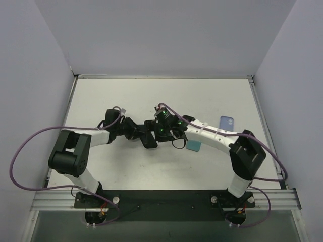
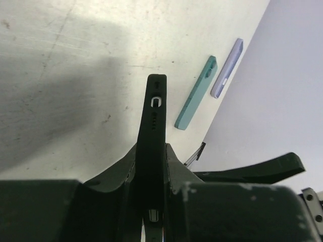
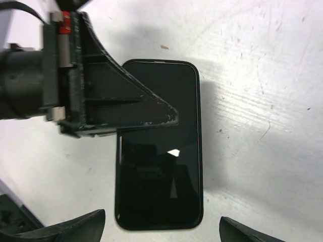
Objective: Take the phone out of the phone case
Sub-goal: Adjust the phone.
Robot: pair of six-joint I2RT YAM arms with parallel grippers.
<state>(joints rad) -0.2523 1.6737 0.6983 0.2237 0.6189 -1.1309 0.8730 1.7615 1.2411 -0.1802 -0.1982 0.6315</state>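
Note:
The black phone [image 3: 159,166] faces screen up, and I cannot tell its black phone case apart from it here. My left gripper [image 2: 151,156] is shut on it, one finger [image 3: 116,101] lying across the upper half of the screen. Edge on, the phone case [image 2: 154,116] shows its port cut-out and sticks out past the fingers. My right gripper [image 3: 161,232] hovers open over the phone's lower end, its tips wide on either side and touching nothing. From above, both grippers, left [image 1: 144,133] and right [image 1: 164,128], meet over the phone [image 1: 150,142] at the table's middle.
A teal case [image 1: 194,145] lies just right of the grippers, with a lilac case [image 1: 227,122] further right, near the table's right edge. Both also show in the left wrist view, the teal case [image 2: 197,96] and the lilac case [image 2: 227,68]. Walls close the table [image 1: 126,96] on three sides.

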